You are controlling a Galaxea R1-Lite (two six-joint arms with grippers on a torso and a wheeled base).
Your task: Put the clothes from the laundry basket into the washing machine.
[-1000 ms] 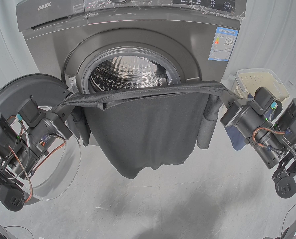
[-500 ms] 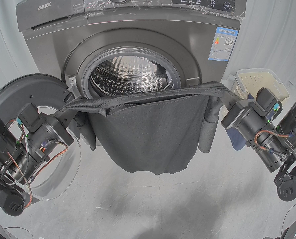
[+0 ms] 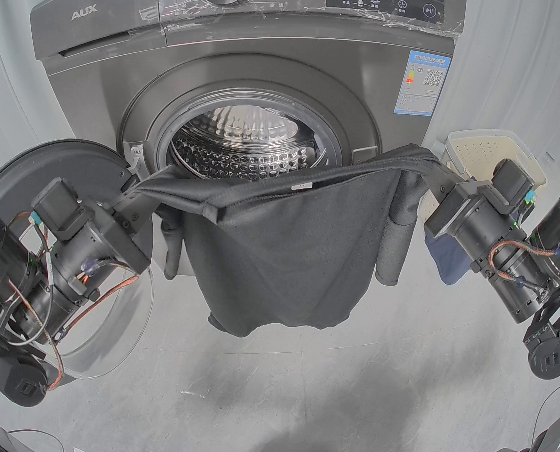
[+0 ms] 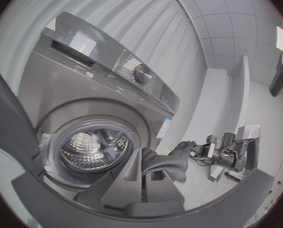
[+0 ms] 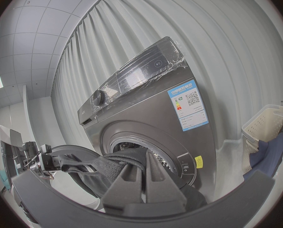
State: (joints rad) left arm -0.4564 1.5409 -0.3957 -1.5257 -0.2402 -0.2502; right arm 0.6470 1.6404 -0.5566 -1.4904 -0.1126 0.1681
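A dark grey shirt [image 3: 286,246] hangs spread in front of the washing machine [image 3: 242,51], just below its open drum [image 3: 248,136]. My left gripper [image 3: 138,199] is shut on the shirt's left shoulder; my right gripper [image 3: 440,174] is shut on its right shoulder. The upper hem sags a little between them and both sleeves dangle. In the left wrist view the left gripper [image 4: 142,162] pinches bunched dark grey shirt [image 4: 166,162]. In the right wrist view the right gripper [image 5: 143,168] clamps a fold of the shirt [image 5: 116,165]. The cream laundry basket [image 3: 487,152] stands at the machine's right.
The round machine door [image 3: 60,177] stands swung open at the left, behind my left arm. A blue garment [image 3: 446,258] hangs over the basket's front side. Bare grey floor [image 3: 292,384] lies below the shirt.
Both grippers have moved up a little; the shirt's top edge still sags slightly and the body hangs about as wide as before.
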